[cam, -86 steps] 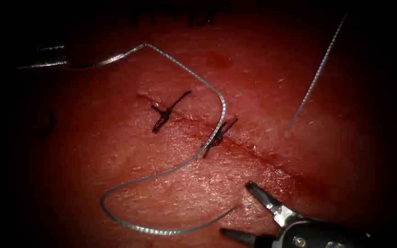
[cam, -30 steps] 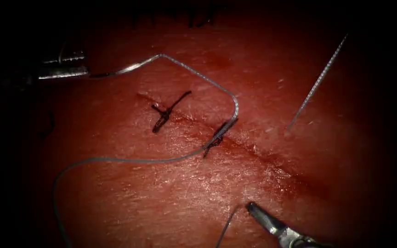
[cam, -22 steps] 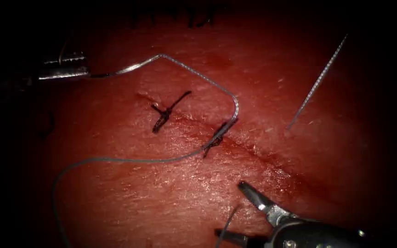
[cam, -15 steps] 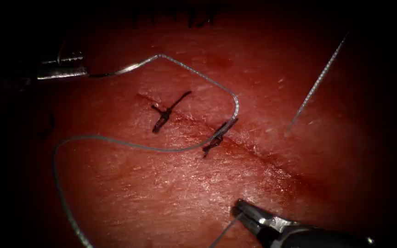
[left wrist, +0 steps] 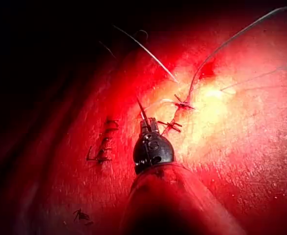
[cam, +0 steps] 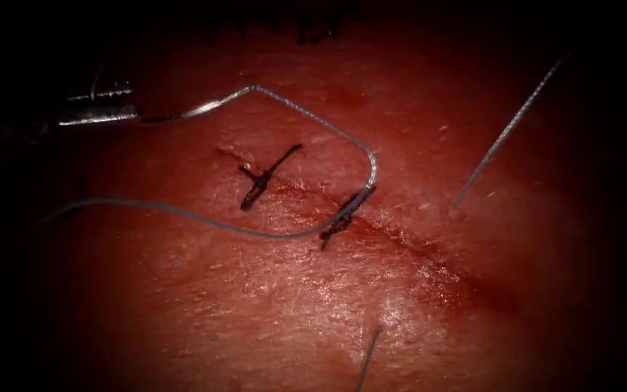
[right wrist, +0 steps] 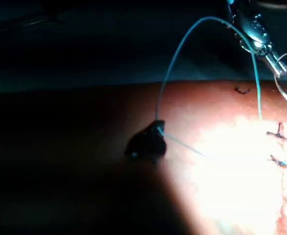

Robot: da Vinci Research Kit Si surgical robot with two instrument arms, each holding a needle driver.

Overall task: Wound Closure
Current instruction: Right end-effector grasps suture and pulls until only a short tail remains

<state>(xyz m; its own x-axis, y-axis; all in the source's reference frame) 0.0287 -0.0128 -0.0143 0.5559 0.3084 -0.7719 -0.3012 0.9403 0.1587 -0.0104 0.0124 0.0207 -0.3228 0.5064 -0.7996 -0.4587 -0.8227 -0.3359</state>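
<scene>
Two dark knotted stitches (cam: 263, 178) cross the cut (cam: 415, 250) in the tissue (cam: 255, 290), both on its upper half.

Needle (cam: 197, 107): out of the tissue, up and to the left of the cut. It is held at the end away from the thread.

Left tool (cam: 136, 104): further left of the cut than the needle. Its fingers (cam: 103, 115) are clamped on the needle; the left wrist view shows them together around it.

Thread (cam: 328, 131): runs from the needle's tail in an arc down to the lower of the two stitches, touching the cut there. It leaves on the cut's left side and trails far left across the tissue.

Right tool (right wrist: 155, 129): seen in the right wrist view, well apart from the cut. Its fingers (right wrist: 148, 142) are closed on the thread, which rises from them in a high loop.

The thread comes out of the tissue left of the cut's lower half and runs to the right tool. A loose strand (cam: 506, 134) lies right of the cut. Red fluid (cam: 488, 294) sits along the cut's lower end.
</scene>
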